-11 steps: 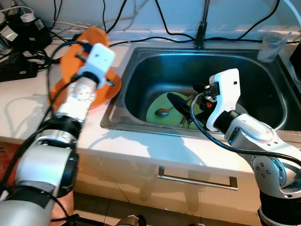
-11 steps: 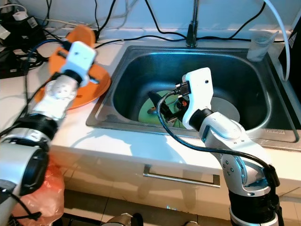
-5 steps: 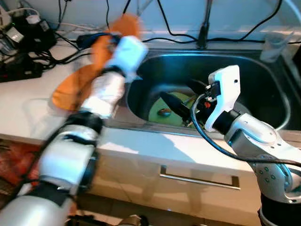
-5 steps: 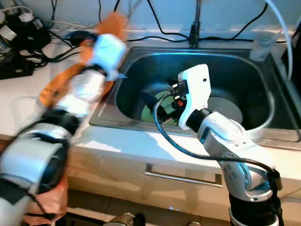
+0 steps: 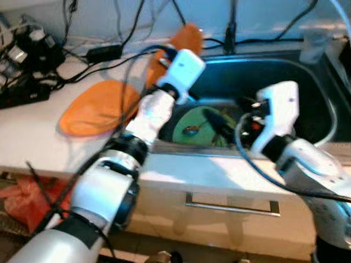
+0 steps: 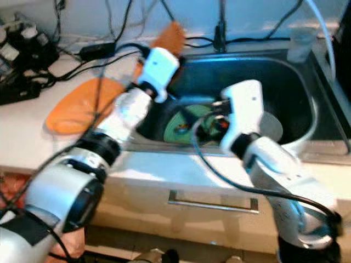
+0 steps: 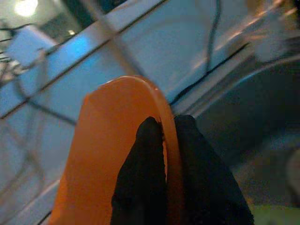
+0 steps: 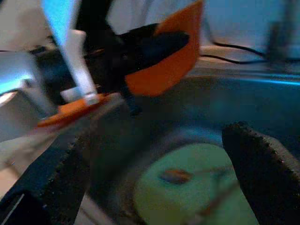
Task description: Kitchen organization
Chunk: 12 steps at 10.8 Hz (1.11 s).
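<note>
White worktop (image 5: pixel 33 118) surrounds a steel sink (image 5: pixel 323 118), cables trailing behind. Reaching forward over the sink's far-left corner, the left gripper (image 7: pixel 165 133) pinches the rim of an orange plate (image 7: pixel 112 154), held tilted on edge above the basin. A second orange plate (image 5: pixel 96 112) lies flat on the worktop. Lower in the sink, the right gripper (image 8: pixel 154 173) hangs wide apart, holding nothing, over a green plate (image 8: pixel 187 187) carrying what appears, through blur, to be a spoon (image 5: pixel 190 130).

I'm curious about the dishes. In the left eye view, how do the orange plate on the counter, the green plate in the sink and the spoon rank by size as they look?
1. Orange plate on the counter
2. Green plate, partly hidden by the arms, so unsure
3. Spoon
</note>
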{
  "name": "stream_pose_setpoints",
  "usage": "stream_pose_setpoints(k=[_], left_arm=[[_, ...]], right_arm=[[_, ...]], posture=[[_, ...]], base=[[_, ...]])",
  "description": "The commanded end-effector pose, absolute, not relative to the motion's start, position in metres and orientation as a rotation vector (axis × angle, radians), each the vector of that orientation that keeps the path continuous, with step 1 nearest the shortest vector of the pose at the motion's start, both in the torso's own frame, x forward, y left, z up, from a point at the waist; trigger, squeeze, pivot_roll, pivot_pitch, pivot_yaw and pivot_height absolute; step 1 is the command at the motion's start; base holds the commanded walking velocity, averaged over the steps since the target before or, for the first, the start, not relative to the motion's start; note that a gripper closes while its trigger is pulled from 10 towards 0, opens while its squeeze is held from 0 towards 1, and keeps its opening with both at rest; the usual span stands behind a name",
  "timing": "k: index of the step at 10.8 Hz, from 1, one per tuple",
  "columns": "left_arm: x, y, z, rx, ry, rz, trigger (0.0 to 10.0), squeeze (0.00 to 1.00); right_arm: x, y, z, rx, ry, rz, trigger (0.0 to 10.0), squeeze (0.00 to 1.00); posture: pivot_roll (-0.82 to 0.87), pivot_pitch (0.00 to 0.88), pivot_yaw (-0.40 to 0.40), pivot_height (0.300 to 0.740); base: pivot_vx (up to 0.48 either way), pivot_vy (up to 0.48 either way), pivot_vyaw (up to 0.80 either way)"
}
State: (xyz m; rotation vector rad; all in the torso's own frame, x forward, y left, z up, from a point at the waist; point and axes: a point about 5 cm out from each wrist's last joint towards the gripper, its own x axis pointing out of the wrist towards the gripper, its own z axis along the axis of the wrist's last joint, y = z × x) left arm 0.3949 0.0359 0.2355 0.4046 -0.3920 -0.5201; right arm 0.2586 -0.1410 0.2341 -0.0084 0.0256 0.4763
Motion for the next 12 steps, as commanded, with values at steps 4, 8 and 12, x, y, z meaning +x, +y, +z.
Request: stream_pose_setpoints(k=[4,8,12], left_arm=[[0.392,0.020,0.244,0.339,-0.412,-0.568,0.0,0.00],[0.396,0.028,0.215,0.240,-0.210,-0.534,2.0,0.00],[0.399,0.051,0.180,0.069,0.016,-0.441,10.0,0.00]], right_arm=[[0.249,-0.157,0.237,-0.095,0.047,0.368,10.0,0.00],[0.251,-0.159,0.241,-0.158,0.064,0.365,10.0,0.00],[0.256,-0.152,0.245,-0.167,0.056,0.394,10.0,0.00]], posture=[[-0.26,0.093,0.240,0.740],[-0.27,0.092,0.211,0.740],[-0.26,0.094,0.192,0.740]], base=[[0.000,0.000,0.00],[0.000,0.000,0.00],[0.000,0.000,0.00]])
